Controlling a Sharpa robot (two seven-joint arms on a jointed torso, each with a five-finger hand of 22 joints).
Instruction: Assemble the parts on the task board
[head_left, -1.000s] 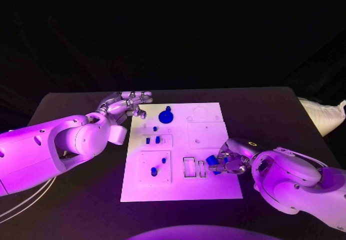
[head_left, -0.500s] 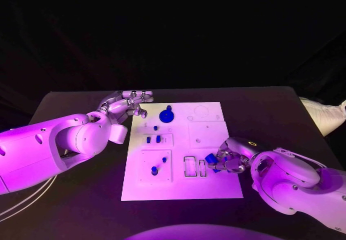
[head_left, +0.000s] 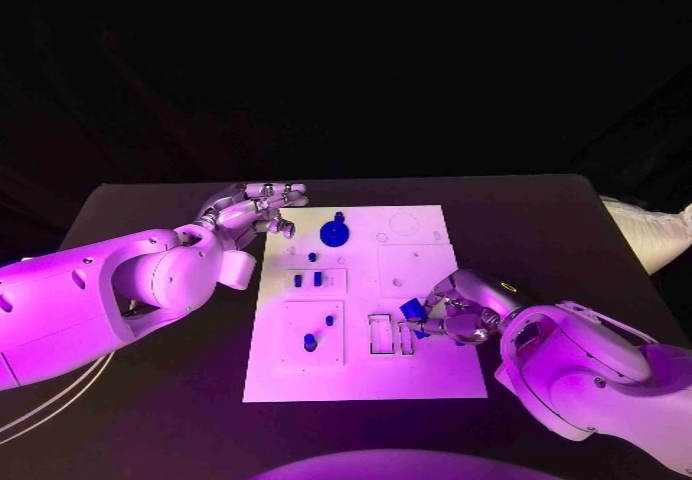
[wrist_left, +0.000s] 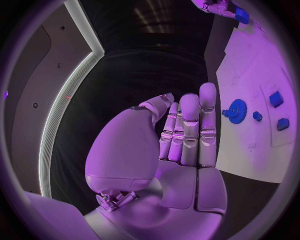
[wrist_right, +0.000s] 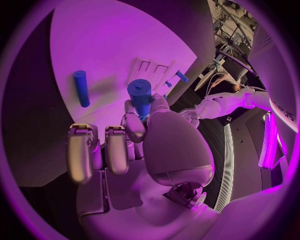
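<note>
The white task board (head_left: 361, 378) lies in the middle of the black table. My right hand (head_left: 453, 319) hovers over its right edge and pinches a blue cylindrical part (head_left: 413, 309) beside two rectangular slots (head_left: 379, 334). In the right wrist view the held part (wrist_right: 140, 95) stands up between the fingertips, and another blue peg (wrist_right: 80, 88) lies on the board. My left hand (head_left: 255, 211) is open with straight fingers at the board's far left corner, near a blue gear (head_left: 335, 234). Small blue parts (head_left: 307, 281) stand in the left modules.
More blue pieces (head_left: 309, 342) sit in the near-left module. The left wrist view shows the left hand (wrist_left: 185, 131), the gear (wrist_left: 236, 110) and small pieces (wrist_left: 276, 98) beside it. Dark table (head_left: 562, 230) surrounds the board on all sides.
My right hand has shifted slightly up and to the left with the blue part, closer to the slots. The left hand has stayed where it was.
</note>
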